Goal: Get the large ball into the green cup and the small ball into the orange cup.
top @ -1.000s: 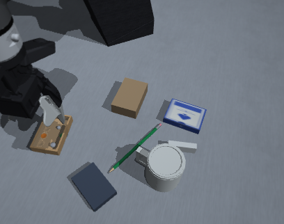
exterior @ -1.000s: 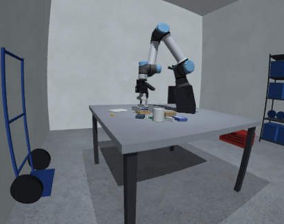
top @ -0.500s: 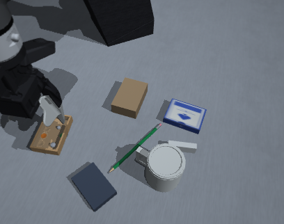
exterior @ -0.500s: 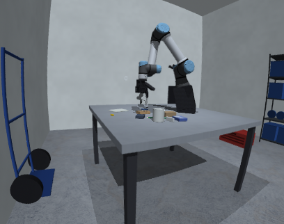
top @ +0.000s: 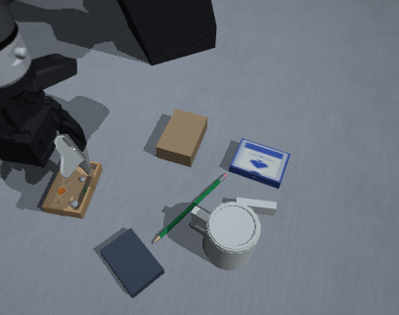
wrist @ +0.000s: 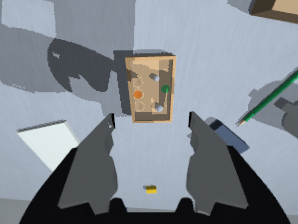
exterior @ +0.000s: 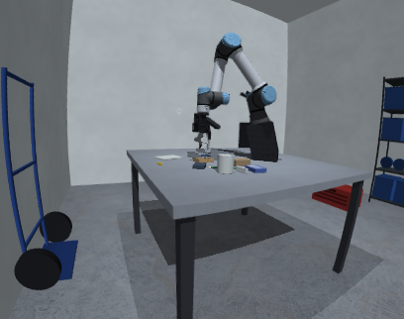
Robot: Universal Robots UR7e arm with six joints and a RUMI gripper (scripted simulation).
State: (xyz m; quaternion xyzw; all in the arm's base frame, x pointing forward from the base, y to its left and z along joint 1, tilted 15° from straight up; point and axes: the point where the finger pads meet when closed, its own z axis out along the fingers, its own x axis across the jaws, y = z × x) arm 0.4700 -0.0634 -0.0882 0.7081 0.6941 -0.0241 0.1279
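The covered wooden puzzle lies flat on the table, seen from above in the wrist view. Inside it are an orange cup, a green cup and two grey balls, one near the top and one near the bottom, both outside the cups. I cannot tell which ball is larger. My gripper hovers above the puzzle, open and empty, its fingers apart from it. In the top view the puzzle lies at the left with the gripper over it.
A tan box, a blue-and-white box, a green pencil, a white mug, a white eraser and a dark notebook lie to the right. A white pad and a small yellow piece lie near.
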